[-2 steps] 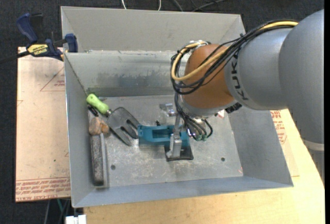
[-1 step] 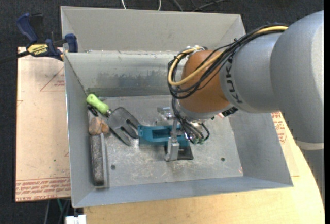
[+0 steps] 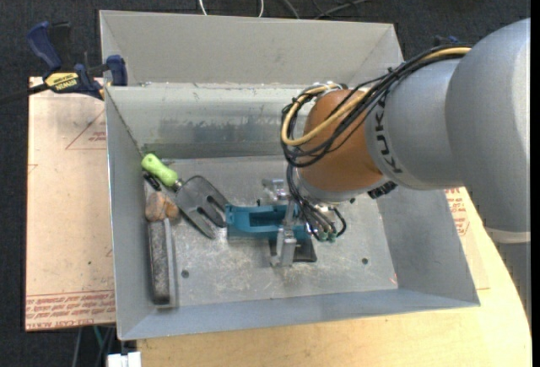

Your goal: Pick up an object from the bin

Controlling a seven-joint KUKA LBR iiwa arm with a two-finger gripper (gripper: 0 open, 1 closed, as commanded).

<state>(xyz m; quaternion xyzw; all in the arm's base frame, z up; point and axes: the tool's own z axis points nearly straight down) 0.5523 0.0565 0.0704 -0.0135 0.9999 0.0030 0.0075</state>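
I'm watching the big grey KUKA arm [image 3: 472, 121] reaching into the grey metal bin [image 3: 253, 62] from the 3 o'clock side. Its orange wrist cover [image 3: 337, 159], looped with yellow and black cables [image 3: 302, 127], is hanging over the middle of the bin floor.

Below the cover, the jaws are pointing down at the floor, a little toward 6 o'clock from the bin's centre. They are sitting right at the 3 o'clock end of a teal plastic tool. The teal tool is lying flat on the floor, running from 3 toward 9 o'clock. I cannot tell whether the jaws are spread, pressed together or pinching the tool's end, because the hardware under the wrist is crowding that spot.

3 more things are lying along the 9 o'clock wall. A grey slotted metal tool is lying with its bright green handle at about 10 o'clock and its head pointing toward 4 o'clock. A tan, lumpy object [image 3: 159, 206] is lying just beside the slotted tool's head. A long dark grey bar [image 3: 160, 264] is stretching along the wall toward 7 o'clock.
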